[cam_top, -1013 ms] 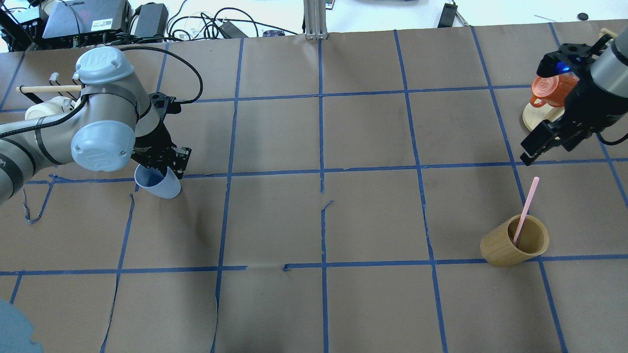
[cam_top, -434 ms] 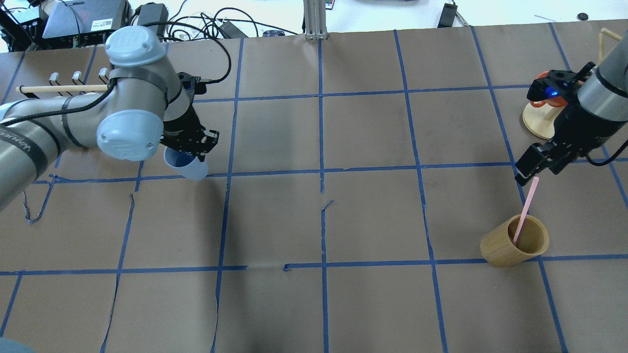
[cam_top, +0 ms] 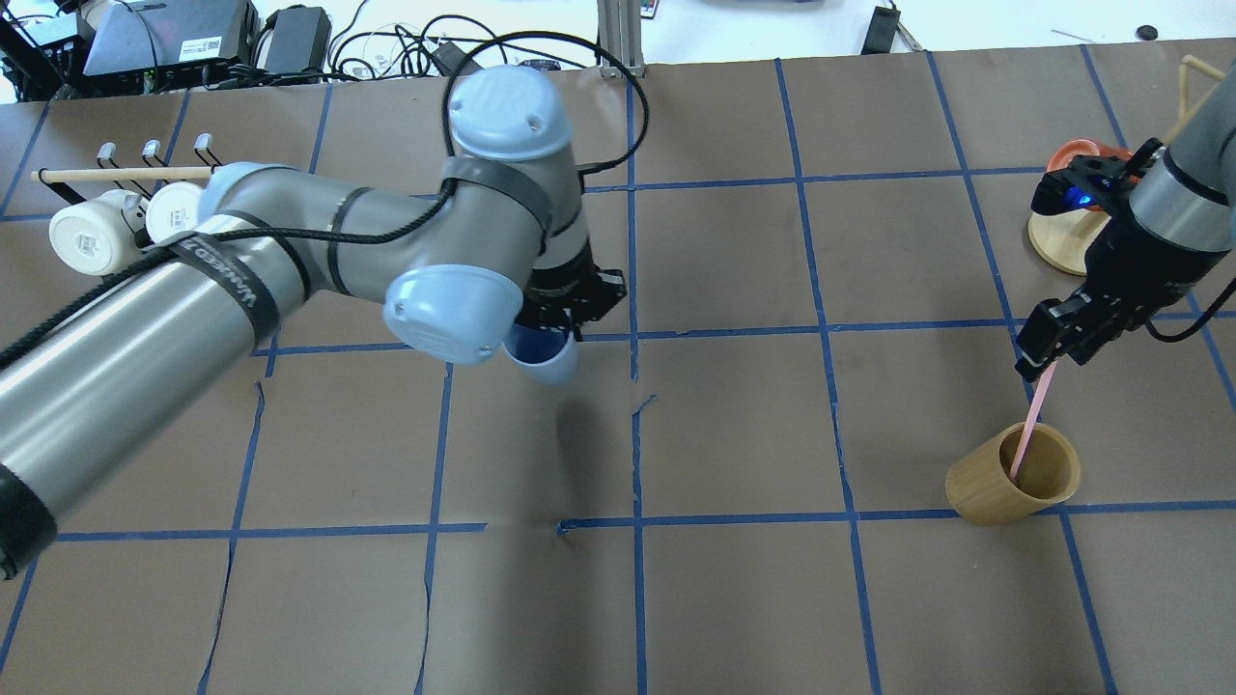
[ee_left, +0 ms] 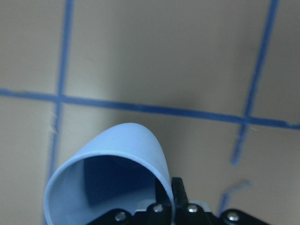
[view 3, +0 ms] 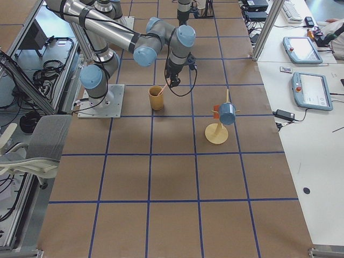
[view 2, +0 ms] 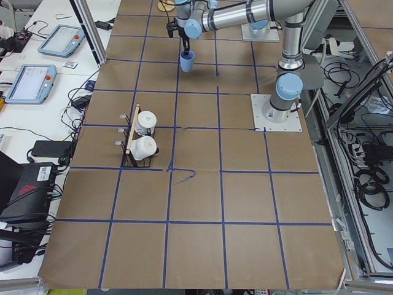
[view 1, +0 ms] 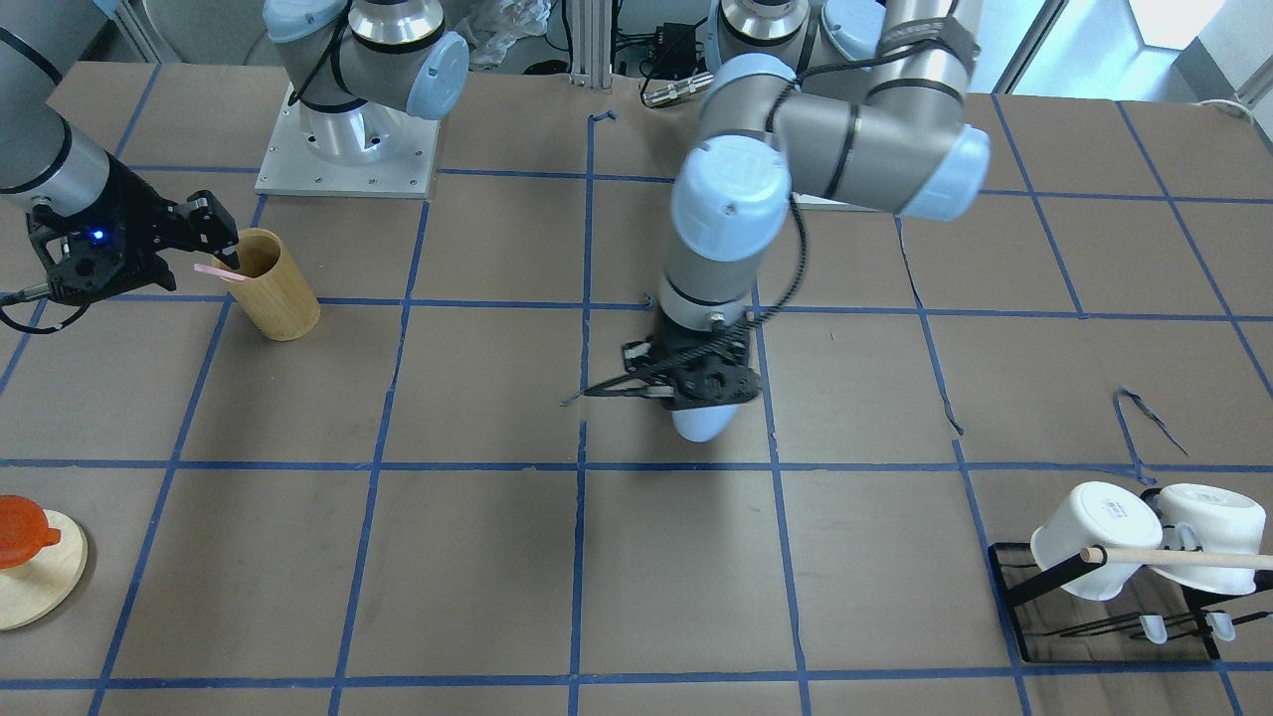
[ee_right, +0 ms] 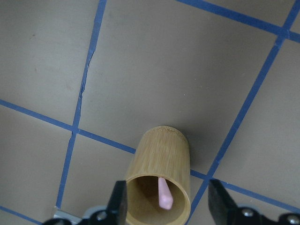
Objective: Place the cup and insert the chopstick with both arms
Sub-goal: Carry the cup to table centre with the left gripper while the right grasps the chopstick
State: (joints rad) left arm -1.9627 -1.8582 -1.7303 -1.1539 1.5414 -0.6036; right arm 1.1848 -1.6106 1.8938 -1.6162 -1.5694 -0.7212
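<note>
My left gripper is shut on the rim of the pale blue cup and holds it tilted above the table near the middle. The cup also shows in the front view and in the left wrist view. One pink chopstick leans in the tan bamboo cup at the right. My right gripper is open, its fingers on either side of the chopstick's top end. In the right wrist view the chopstick tip sits between the spread fingers, apart from both.
A black rack with a wooden rod and two white mugs stands at the far left. A wooden peg stand with an orange cup stands at the far right, behind my right arm. Blue tape lines grid the brown table.
My left arm has carried the blue cup to the right, from the left side to near the table's middle. My right gripper has moved down and forward to the chopstick's top end.
</note>
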